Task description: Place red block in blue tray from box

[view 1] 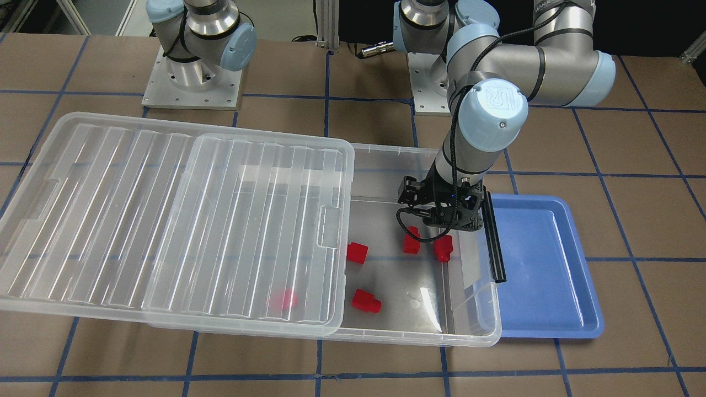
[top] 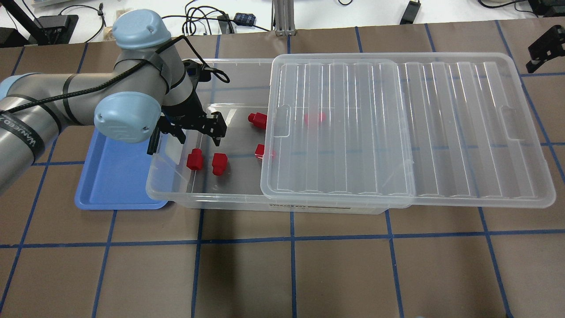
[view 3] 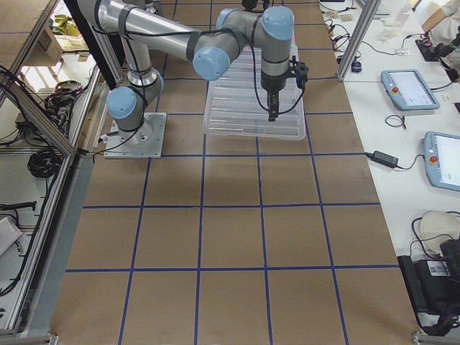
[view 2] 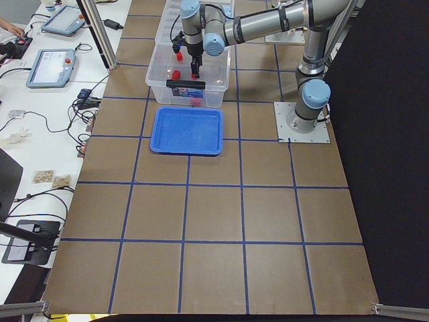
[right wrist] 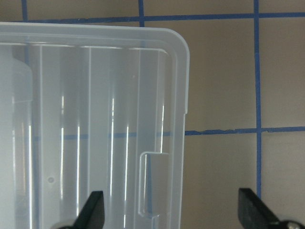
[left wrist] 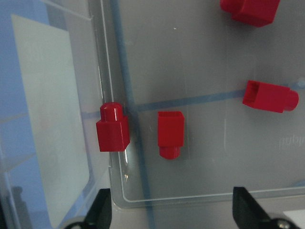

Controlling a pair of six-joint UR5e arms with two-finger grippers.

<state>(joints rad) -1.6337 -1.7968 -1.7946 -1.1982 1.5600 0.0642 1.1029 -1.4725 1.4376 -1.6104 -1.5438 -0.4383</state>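
The left end effector (top: 198,139), wide and empty, hovers over a red block (top: 219,163) in the box (top: 229,204); the blue tray (top: 114,185) holds none.

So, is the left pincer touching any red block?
Apart. The left wrist view shows fingertips of the left pincer short of the nearest red block, bare box floor between.

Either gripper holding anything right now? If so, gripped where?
Nothing held. The left gripper is open above two red blocks in the box, none between its fingers; the right gripper is open over the lid.
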